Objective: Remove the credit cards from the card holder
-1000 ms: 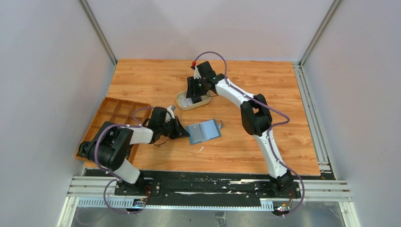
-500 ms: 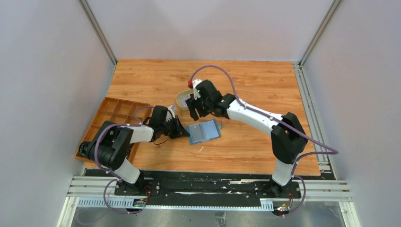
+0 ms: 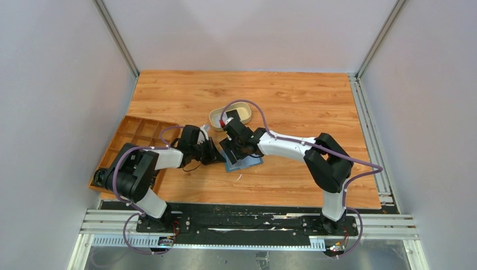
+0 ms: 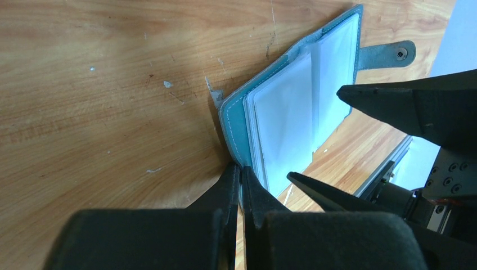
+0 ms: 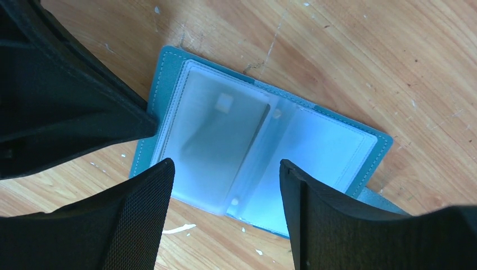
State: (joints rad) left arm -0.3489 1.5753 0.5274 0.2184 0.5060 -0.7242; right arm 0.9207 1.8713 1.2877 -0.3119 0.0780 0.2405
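The teal card holder [image 3: 250, 162] lies open on the table. In the right wrist view the card holder [image 5: 160, 79] shows clear pockets, and a pale grey credit card [image 5: 216, 129] sits in its left pocket. My left gripper [image 3: 217, 157] is shut on the holder's left cover edge, as the left wrist view [image 4: 242, 175] shows; the snap tab [image 4: 388, 54] points away. My right gripper [image 3: 236, 149] hovers just over the holder, open and empty [image 5: 226, 166], its jaws astride the pocket pages.
A beige oval tray [image 3: 216, 119] stands behind the holder with something pale in it. An orange compartment tray [image 3: 135, 138] lies at the table's left edge. My right arm stretches across the table's middle.
My right gripper has left the beige tray and come down toward me, over the open holder. My left gripper has kept its hold on the cover edge.
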